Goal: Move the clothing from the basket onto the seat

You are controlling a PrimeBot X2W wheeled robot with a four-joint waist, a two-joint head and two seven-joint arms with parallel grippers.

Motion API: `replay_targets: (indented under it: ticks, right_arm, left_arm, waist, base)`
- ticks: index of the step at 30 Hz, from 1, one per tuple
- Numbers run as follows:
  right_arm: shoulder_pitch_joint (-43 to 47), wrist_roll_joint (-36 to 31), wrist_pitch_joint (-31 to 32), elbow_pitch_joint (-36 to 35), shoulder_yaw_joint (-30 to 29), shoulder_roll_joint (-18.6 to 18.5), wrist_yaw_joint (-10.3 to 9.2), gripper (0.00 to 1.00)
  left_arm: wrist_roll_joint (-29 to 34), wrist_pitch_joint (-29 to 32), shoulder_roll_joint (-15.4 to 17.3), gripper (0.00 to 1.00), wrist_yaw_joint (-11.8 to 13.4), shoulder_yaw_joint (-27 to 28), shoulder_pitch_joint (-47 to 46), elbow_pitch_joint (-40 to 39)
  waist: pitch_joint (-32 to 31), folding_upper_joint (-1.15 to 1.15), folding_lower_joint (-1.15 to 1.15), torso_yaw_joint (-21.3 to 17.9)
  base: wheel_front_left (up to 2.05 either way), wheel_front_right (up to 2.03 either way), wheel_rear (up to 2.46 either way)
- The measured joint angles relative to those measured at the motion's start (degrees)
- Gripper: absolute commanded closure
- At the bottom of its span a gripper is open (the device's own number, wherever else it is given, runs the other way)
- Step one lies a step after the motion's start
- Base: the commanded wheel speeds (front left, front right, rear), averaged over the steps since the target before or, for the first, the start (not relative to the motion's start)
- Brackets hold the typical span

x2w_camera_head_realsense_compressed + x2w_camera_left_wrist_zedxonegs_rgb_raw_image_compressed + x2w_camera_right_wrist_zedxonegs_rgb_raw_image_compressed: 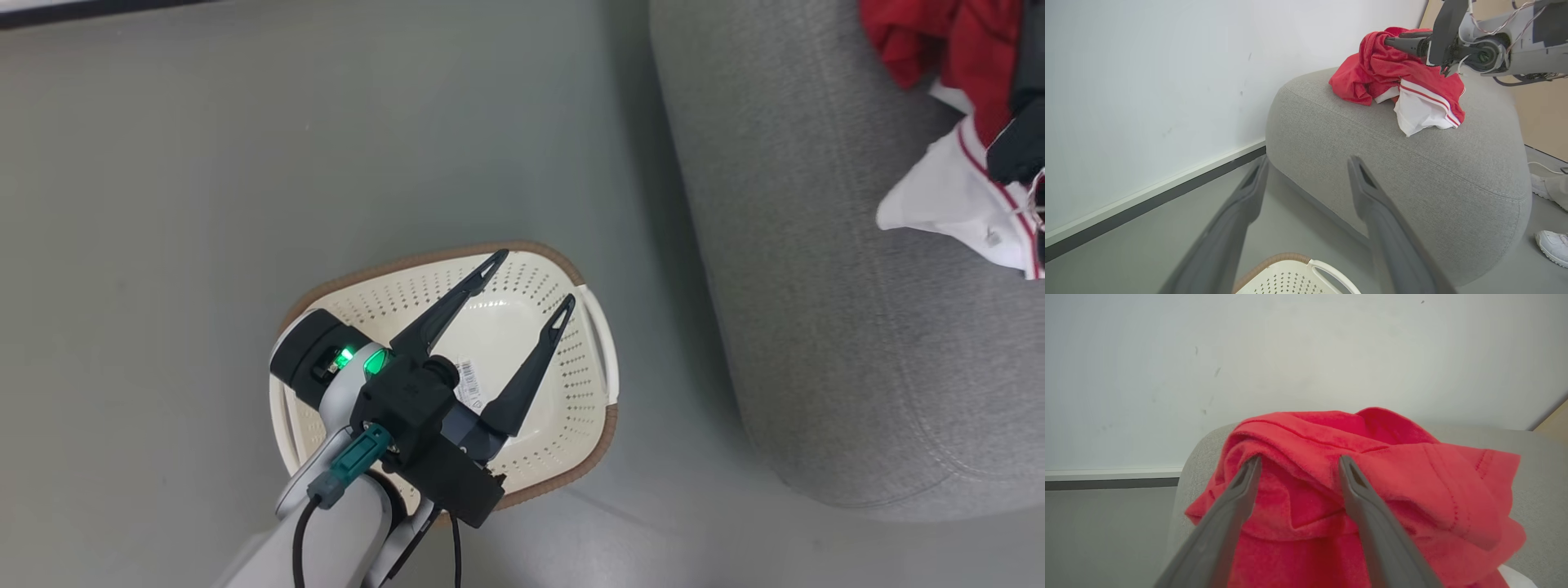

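Above basket point(581, 384), left pincer point(532, 280) spread, clothing point(951, 200) on seat point(816, 286)

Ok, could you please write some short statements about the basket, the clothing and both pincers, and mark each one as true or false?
1. The cream-white perforated plastic basket holds a red garment. False: no clothing lies in it.
2. The soft red and white fabric clothing lies on the light grey upholstered sofa. True.
3. The left pincer is shut. False: its two dark fingers stand apart, above the basket.
4. The right pincer is open, with its fingers at the red clothing. True.
5. A person's white shoe is on the grey floor near the sofa. True.
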Motion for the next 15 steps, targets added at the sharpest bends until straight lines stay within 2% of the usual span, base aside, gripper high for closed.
replay_targets:
  ticks: [11, 15]
  right_arm:
    - [5.18, -0.68, -1.53, 0.74, 1.03, 2.08, 2.14, 0.00]
    - [7.69, -0.67, -1.58, -0.46, 1.31, 3.89, 2.82, 0.00]
  left_arm:
    - [-1.31, -2.68, -1.62, 0.00, -0.07, 0.35, 0.35, 5.04]
    - [-1.92, -3.77, -2.12, 0.00, 0.01, 1.40, 1.14, 7.35]
  waist:
    - [-5.20, 0.00, 0.00, -2.33]
    - [-8.64, -0.01, -0.01, -2.56]
  base:
    - [0.00, 0.00, 0.00]
    - [0.00, 0.00, 0.00]
